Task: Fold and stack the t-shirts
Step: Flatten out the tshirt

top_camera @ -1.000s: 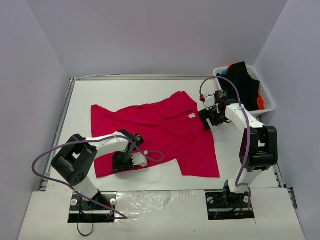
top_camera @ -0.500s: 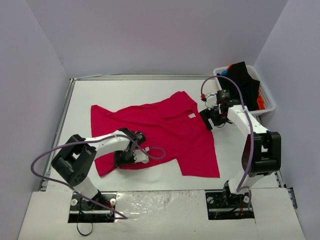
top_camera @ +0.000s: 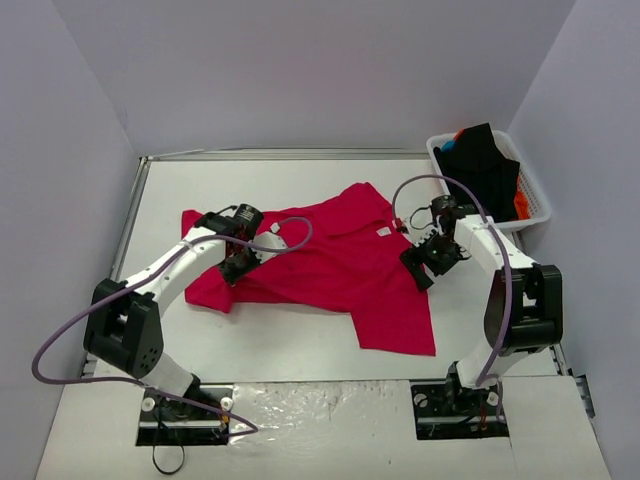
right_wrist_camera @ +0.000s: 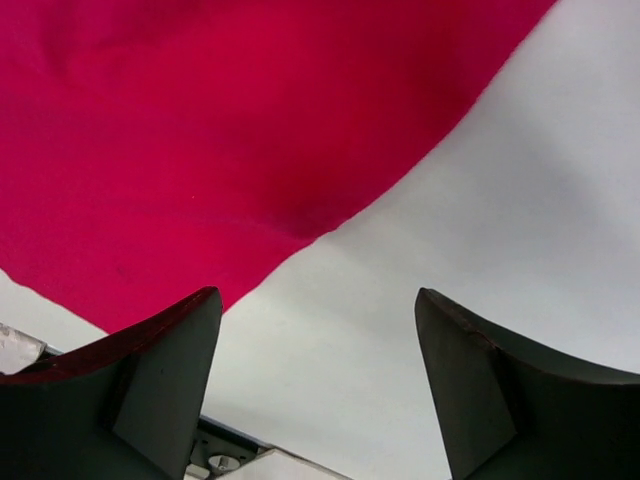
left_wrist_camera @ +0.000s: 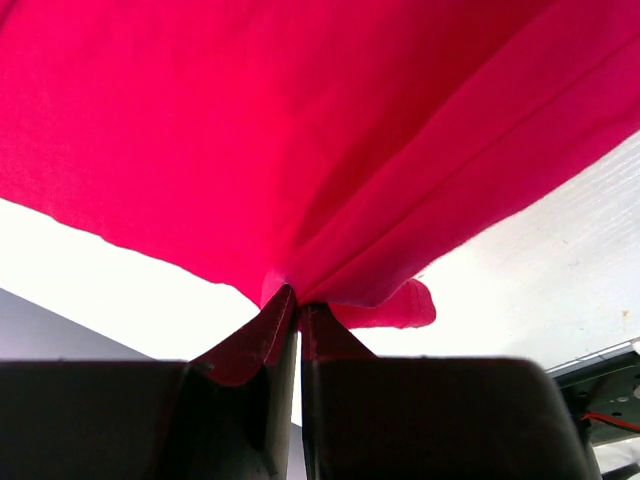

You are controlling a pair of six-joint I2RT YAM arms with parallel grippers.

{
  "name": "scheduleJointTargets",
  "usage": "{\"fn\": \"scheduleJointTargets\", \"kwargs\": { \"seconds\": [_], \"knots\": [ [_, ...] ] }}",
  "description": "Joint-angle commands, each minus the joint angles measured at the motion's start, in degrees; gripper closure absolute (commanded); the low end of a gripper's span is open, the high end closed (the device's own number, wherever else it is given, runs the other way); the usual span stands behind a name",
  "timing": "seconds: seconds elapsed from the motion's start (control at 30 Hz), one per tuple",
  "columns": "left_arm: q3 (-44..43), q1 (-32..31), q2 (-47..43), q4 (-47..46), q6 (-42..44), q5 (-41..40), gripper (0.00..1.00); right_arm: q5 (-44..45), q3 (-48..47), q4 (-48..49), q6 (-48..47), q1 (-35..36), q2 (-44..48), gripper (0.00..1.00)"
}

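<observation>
Spread cloth lies just beyond the left pincer (top_camera: 238, 262), which is clamped on a lifted fold of the red t-shirt (top_camera: 340, 265). Bare worktop lies on its near side, while the side wall (top_camera: 90, 180) closes in on its left. The wide-spread right pincer (top_camera: 418, 268) has the shirt's edge just beneath and to its left and bare worktop to its right; beyond that, the white basket (top_camera: 537, 200) heaped with dark t-shirts (top_camera: 485, 165) blocks the far-right corner.
</observation>
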State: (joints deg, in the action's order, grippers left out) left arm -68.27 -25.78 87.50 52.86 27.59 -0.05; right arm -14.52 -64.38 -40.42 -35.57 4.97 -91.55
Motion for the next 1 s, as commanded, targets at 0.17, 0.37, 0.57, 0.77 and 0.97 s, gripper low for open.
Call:
{"fn": "scheduleJointTargets", "kwargs": {
  "seconds": [0.17,0.37,0.57,0.77,0.97],
  "knots": [
    [-1.61,-0.06,1.00,0.40,-2.63,0.05,0.98,-2.70,3.65,-5.19,-4.15,0.04,-5.83,0.28],
    [-0.03,-0.15,0.48,-0.47,-3.16,0.05,0.98,-4.28,2.68,-3.44,-4.42,0.13,-9.34,0.29],
    [0.94,-0.15,-0.40,-0.92,-3.51,0.05,0.98,-7.09,0.84,-2.38,-4.59,0.47,-13.21,0.32],
    [1.30,-0.15,-0.23,-1.88,-3.60,0.05,0.98,-7.63,-1.01,-1.68,-3.19,2.58,-15.85,0.50],
    [2.53,-0.15,-0.84,-3.11,-4.21,1.63,0.98,-5.87,-0.66,-0.97,-1.70,2.85,-14.54,1.00]
  ]
}}
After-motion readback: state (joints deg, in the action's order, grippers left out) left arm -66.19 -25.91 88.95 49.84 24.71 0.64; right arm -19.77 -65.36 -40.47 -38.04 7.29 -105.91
